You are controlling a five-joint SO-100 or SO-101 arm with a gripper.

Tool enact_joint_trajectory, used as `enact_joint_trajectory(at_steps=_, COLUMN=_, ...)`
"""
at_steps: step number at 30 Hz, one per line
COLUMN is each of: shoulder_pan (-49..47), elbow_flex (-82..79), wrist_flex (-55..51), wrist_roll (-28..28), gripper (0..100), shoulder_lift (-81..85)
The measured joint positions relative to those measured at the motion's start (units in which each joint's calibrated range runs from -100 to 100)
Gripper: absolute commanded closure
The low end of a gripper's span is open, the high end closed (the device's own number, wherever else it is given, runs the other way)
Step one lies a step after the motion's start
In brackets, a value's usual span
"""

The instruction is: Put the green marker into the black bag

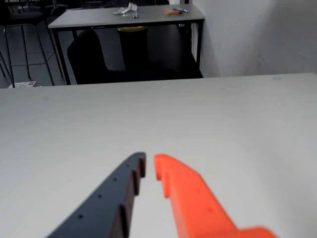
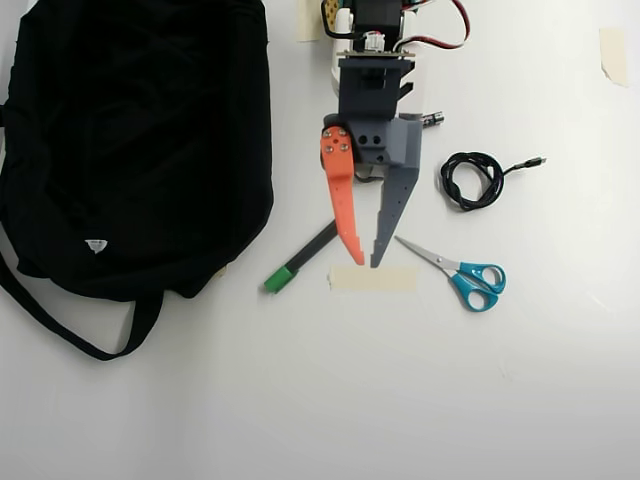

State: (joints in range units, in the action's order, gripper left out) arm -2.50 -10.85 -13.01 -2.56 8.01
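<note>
In the overhead view the black bag (image 2: 130,140) lies at the left, its strap looping toward the front. The green marker (image 2: 300,258) lies on the white table just right of the bag, slanted, with its green cap at the lower left end. My gripper (image 2: 367,262) has an orange finger (image 2: 342,200) and a dark grey finger (image 2: 395,195). Its tips sit just right of the marker, over a strip of tape (image 2: 372,279). The jaws are almost together with only a narrow gap and hold nothing. The wrist view shows the gripper (image 1: 149,166) over bare table; marker and bag are out of that view.
Blue-handled scissors (image 2: 460,270) lie right of the gripper tips. A coiled black cable (image 2: 472,180) and a small battery (image 2: 432,120) lie further back on the right. The wrist view shows the table's far edge (image 1: 158,82) and another table (image 1: 124,17) beyond.
</note>
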Motion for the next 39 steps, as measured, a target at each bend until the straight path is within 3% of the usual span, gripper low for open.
enact_joint_trajectory(at_steps=33, shoulder_pan=-0.1, elbow_flex=0.0, wrist_flex=3.3, wrist_roll=-0.1, gripper=98, shoulder_lift=0.0)
enact_joint_trajectory(at_steps=39, shoulder_pan=-0.1, elbow_flex=0.0, wrist_flex=-0.5, wrist_roll=-0.1, gripper=98, shoulder_lift=0.0)
